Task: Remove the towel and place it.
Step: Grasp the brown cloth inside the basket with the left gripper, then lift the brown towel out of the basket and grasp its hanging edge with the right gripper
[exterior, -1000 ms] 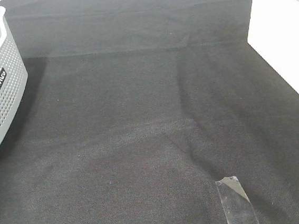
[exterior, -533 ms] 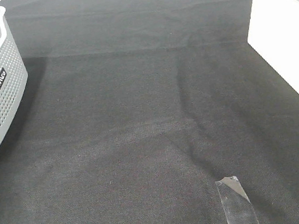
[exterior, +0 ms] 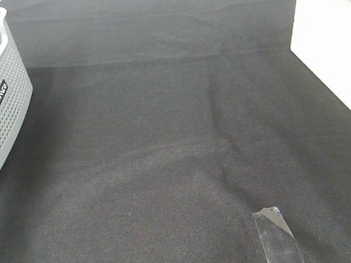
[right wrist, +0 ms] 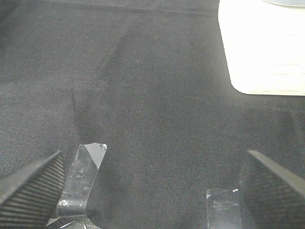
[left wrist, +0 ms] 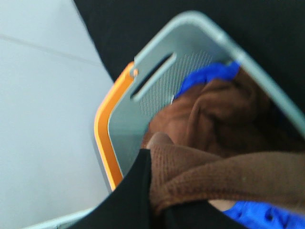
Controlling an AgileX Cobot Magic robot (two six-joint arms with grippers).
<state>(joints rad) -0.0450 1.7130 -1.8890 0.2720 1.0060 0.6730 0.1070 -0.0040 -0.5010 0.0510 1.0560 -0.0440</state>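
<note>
The towel (left wrist: 224, 119) is still partly inside the basket (left wrist: 157, 67), at the left edge of the tabletop (exterior: 164, 139). It is brown and fluffy, and a blue cloth (left wrist: 205, 76) lies in there with it. The left jaws are up above the basket, pressed together, and a fold of the towel looks pinched in them. So I think this is the first step, getting hold of the towel, and it is not out yet. Next, the left jaws need to lift up higher, so the long towel clears the basket wall and the blue cloth does not come along. Then the towel needs a spot to go down on.

The right jaws hang low over the near right part of the tabletop, spread wide, with nothing between them. A black cloth with a few soft creases covers the tabletop. A strip of clear tape (exterior: 278, 240) is stuck on it near the front. A white box (exterior: 329, 48) sits at the far right. An orange rim (left wrist: 102, 138) peeks out beside the basket, and past it is a pale grey floor (left wrist: 43, 119)
</note>
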